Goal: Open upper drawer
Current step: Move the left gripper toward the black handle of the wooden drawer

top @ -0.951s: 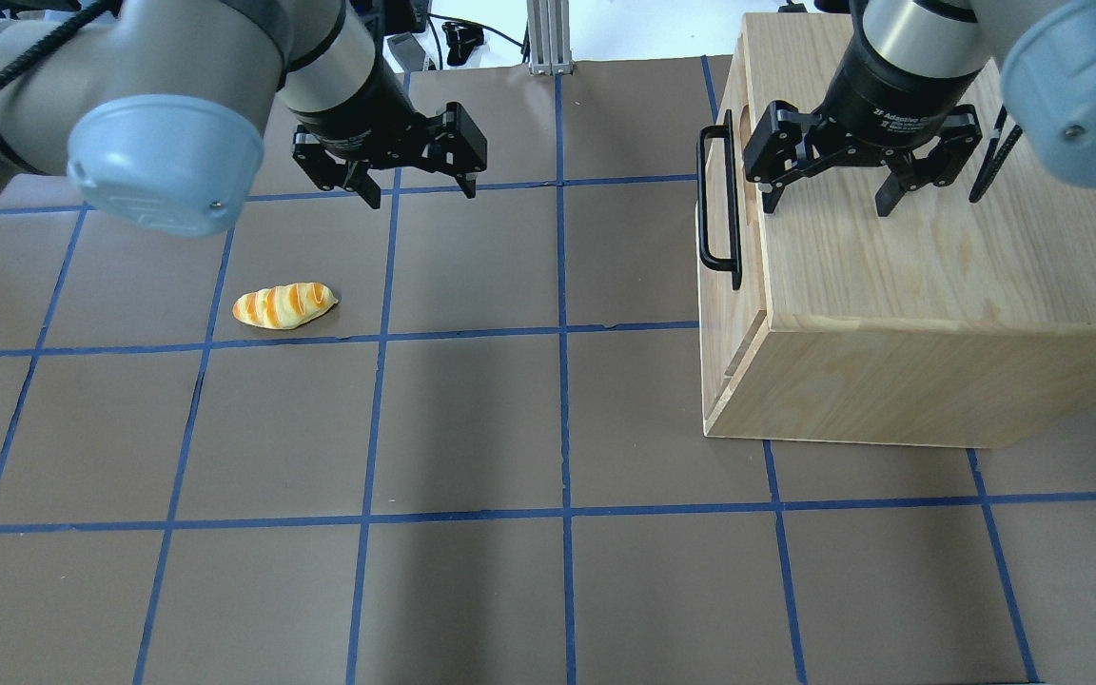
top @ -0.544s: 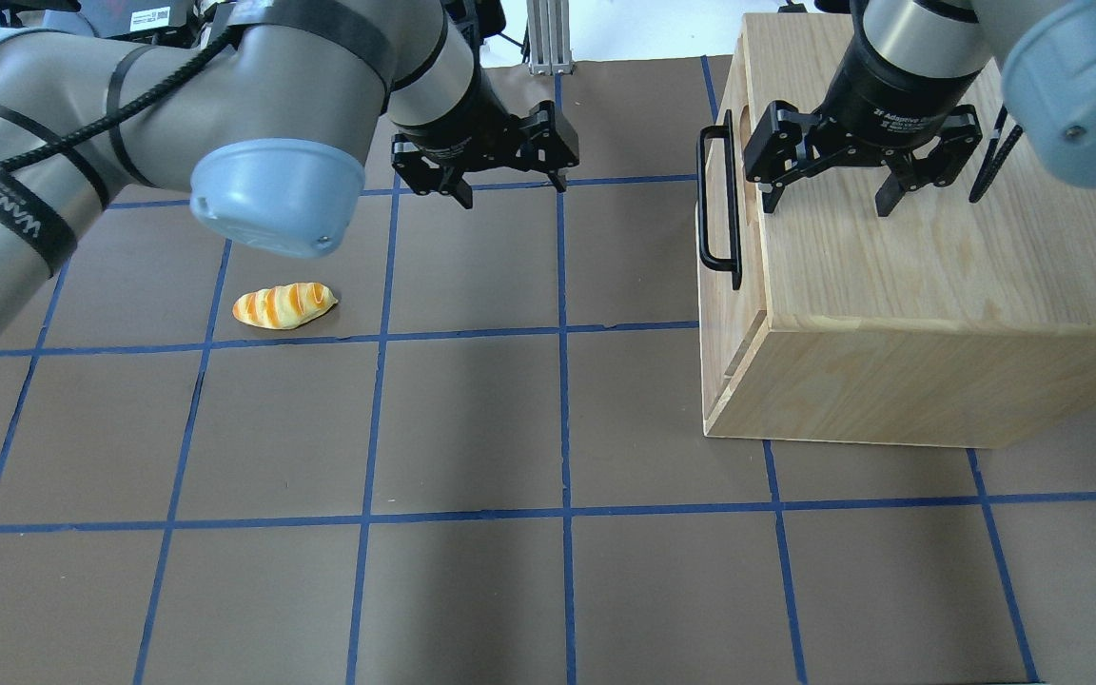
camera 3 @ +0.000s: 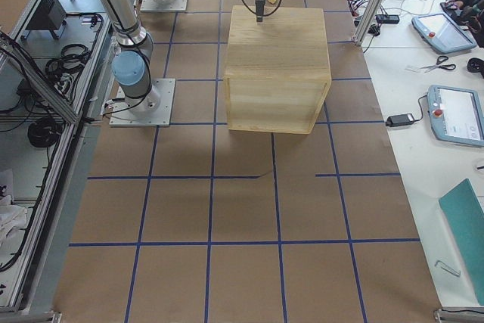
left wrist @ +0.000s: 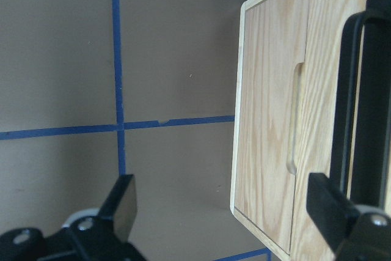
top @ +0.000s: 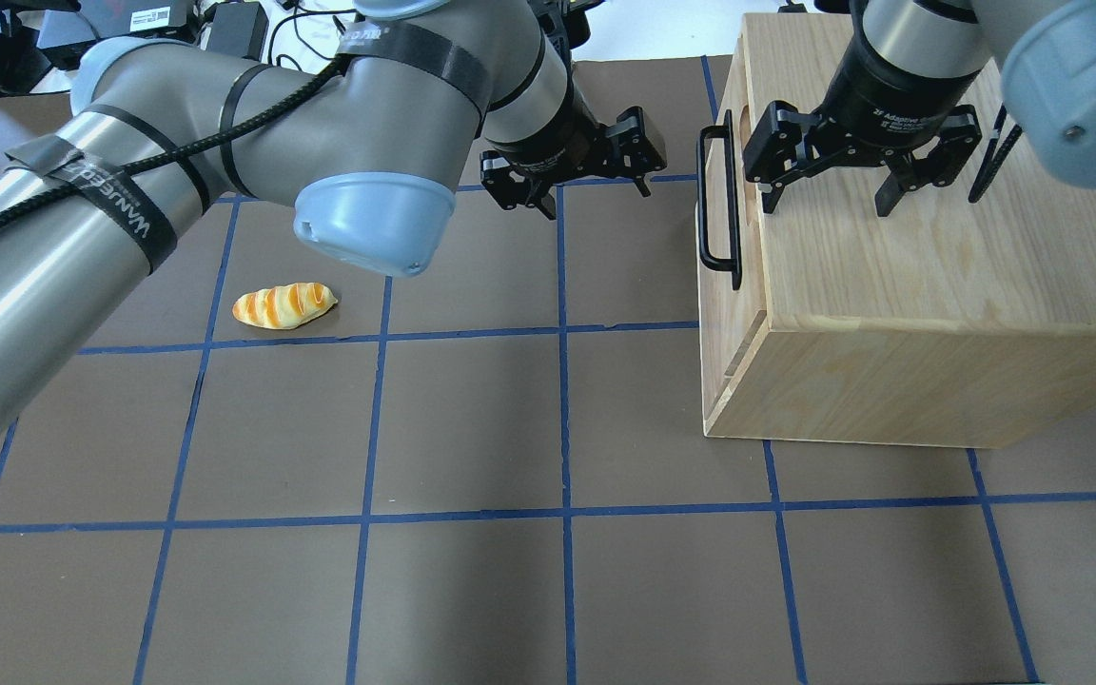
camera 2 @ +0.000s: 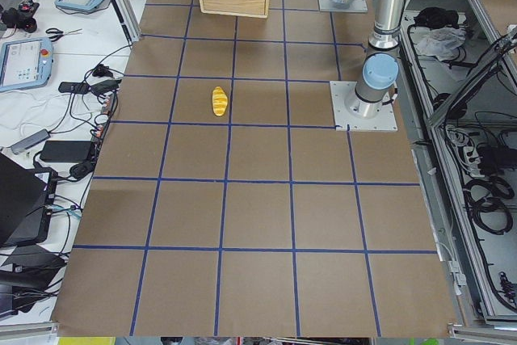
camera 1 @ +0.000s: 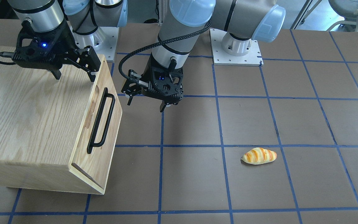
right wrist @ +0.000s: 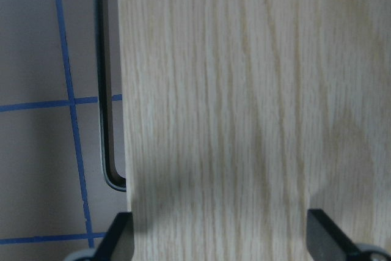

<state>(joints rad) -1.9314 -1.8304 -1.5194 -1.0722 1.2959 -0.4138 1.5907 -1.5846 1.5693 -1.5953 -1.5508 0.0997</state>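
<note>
The upper drawer is shut flush in the front of the oak cabinet. Its black bar handle runs beside an oval recess and also shows in the front view and the left wrist view. My left gripper is open and empty, a short way left of the handle and above the table; it also shows in the front view. My right gripper is open and empty over the cabinet top, just behind the handle edge; it also shows in the front view.
A toy bread loaf lies on the brown table at the left, apart from both arms. The cabinet fills the table's right side. Blue tape lines grid the table. The right wrist view shows the cabinet top.
My left arm has swung right across the table, from left of centre to close beside the drawer handle, gripper still open. The right gripper, the cabinet and the bread have not moved.
</note>
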